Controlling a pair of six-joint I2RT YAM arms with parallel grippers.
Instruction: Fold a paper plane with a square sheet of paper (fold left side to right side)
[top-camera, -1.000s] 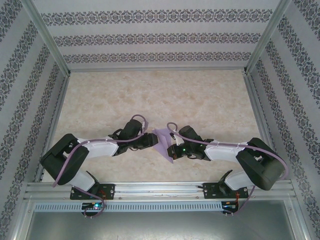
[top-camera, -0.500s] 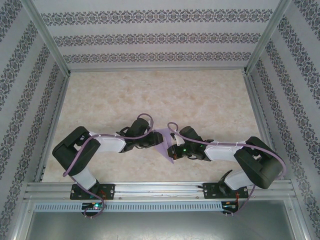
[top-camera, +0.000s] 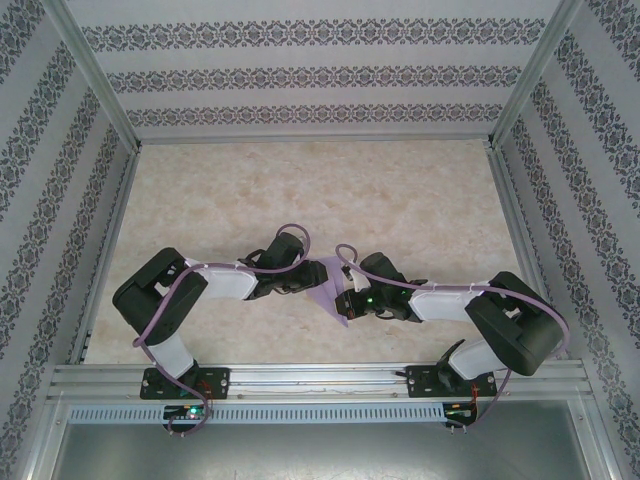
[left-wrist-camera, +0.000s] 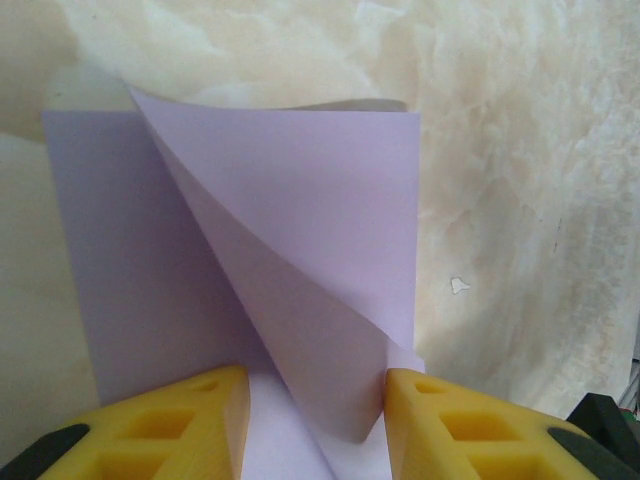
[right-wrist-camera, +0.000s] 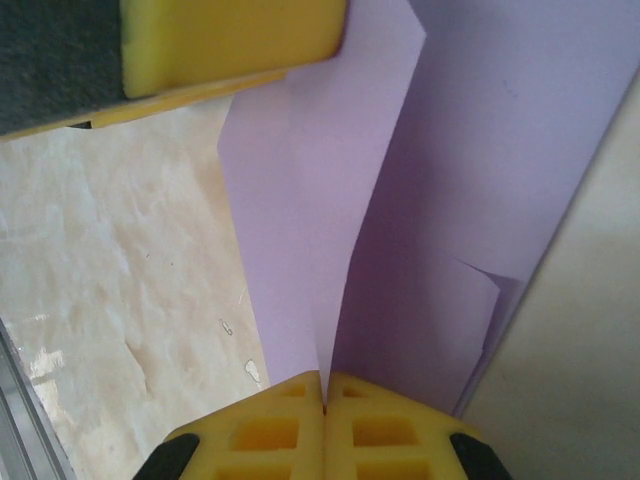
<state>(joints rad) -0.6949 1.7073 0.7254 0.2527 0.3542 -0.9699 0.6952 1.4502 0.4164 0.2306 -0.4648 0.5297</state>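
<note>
The square sheet of paper (top-camera: 326, 284), plain lavender, lies part-folded on the table between my two wrists. In the left wrist view, one side of the paper (left-wrist-camera: 300, 230) curls up and over. The rounded bend of that curl sits between the parted yellow fingers of my left gripper (left-wrist-camera: 315, 385) and touches the right-hand one. My right gripper (right-wrist-camera: 325, 382) is shut on a raised edge of the paper (right-wrist-camera: 480, 200). A left finger (right-wrist-camera: 230, 35) shows at the top of that view. From above, the left gripper (top-camera: 305, 283) and the right gripper (top-camera: 343, 300) meet at the sheet.
The marbled tabletop (top-camera: 300, 190) stretches beyond the arms to patterned walls. Aluminium rails (top-camera: 320, 375) run along the near edge, and slanted posts stand at both sides. A small white speck (left-wrist-camera: 458, 285) lies on the table right of the sheet.
My left arm has swung its elbow and wrist to the right, carrying the paper's left side further over. Less of the sheet shows from above. The right arm has stayed still.
</note>
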